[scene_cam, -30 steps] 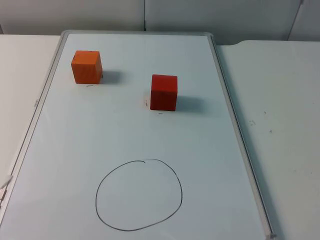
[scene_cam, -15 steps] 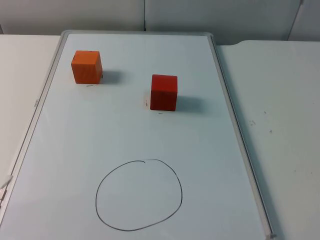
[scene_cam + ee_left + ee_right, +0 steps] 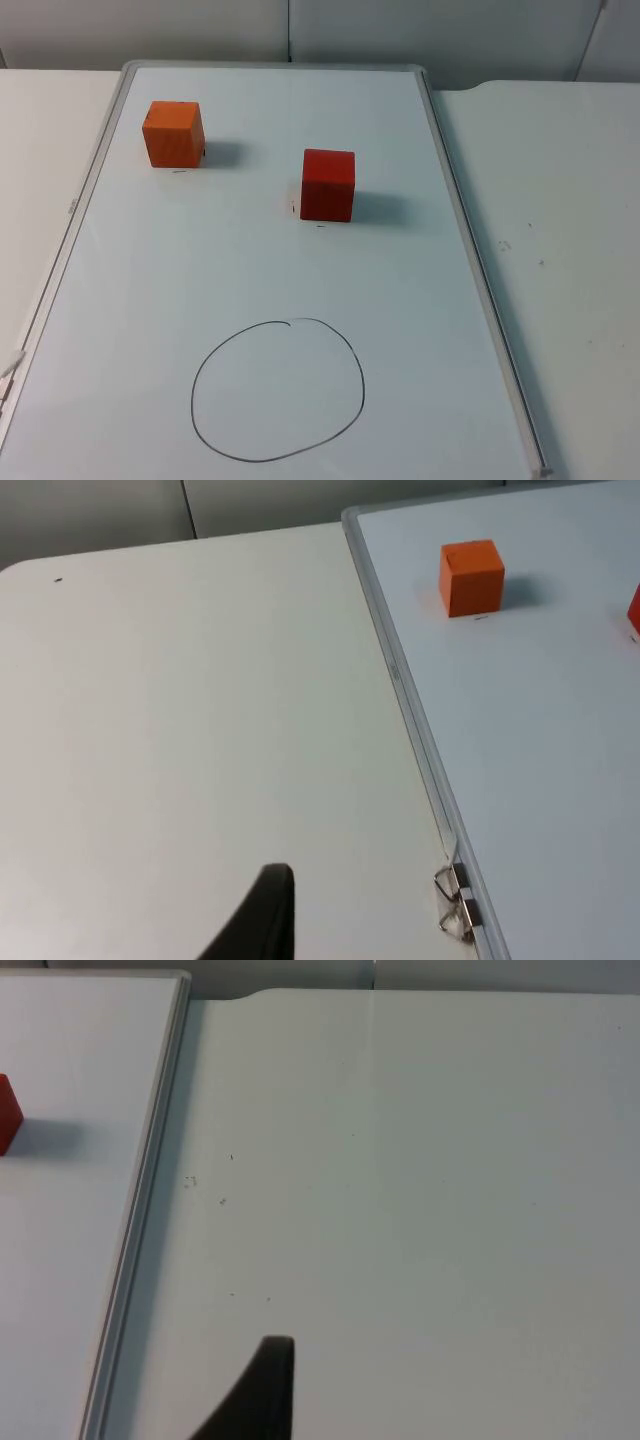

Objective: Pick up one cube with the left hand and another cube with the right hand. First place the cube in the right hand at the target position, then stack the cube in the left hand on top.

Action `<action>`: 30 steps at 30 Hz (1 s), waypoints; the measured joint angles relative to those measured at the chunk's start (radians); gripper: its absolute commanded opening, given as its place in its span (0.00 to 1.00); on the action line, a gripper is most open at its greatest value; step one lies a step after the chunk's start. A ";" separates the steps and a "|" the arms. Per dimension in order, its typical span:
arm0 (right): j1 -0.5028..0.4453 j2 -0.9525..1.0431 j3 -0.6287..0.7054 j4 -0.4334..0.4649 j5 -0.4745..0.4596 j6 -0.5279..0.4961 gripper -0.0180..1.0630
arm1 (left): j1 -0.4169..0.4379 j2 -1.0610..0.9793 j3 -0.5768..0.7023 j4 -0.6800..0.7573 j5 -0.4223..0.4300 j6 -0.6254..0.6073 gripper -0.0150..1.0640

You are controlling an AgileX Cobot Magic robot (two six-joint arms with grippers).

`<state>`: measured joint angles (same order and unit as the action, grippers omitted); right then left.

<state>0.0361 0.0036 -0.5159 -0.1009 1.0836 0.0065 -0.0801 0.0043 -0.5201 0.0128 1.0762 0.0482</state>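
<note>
An orange cube stands at the far left of the whiteboard; the left wrist view also has it. A red cube sits near the board's middle, to the right of the orange one, and its edge shows in the right wrist view. A hand-drawn black circle marks the near part of the board, with nothing inside it. My left gripper waits over bare table left of the board, far from the orange cube. My right gripper waits over bare table right of the board.
The whiteboard has a raised grey frame along its edges. A metal clip grips its left edge near the front. White table top lies on both sides, ending at a grey partition wall behind.
</note>
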 measured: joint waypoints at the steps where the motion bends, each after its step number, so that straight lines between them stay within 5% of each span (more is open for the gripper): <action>1: 0.000 0.000 0.000 0.000 0.000 0.000 0.99 | 0.000 0.000 0.000 0.000 0.000 0.000 0.99; 30: 0.000 0.000 0.000 0.000 0.000 0.000 0.99 | 0.000 0.000 0.000 0.000 0.000 0.000 0.99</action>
<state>0.0361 0.0036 -0.5159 -0.1009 1.0836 0.0065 -0.0801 0.0043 -0.5201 0.0128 1.0765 0.0482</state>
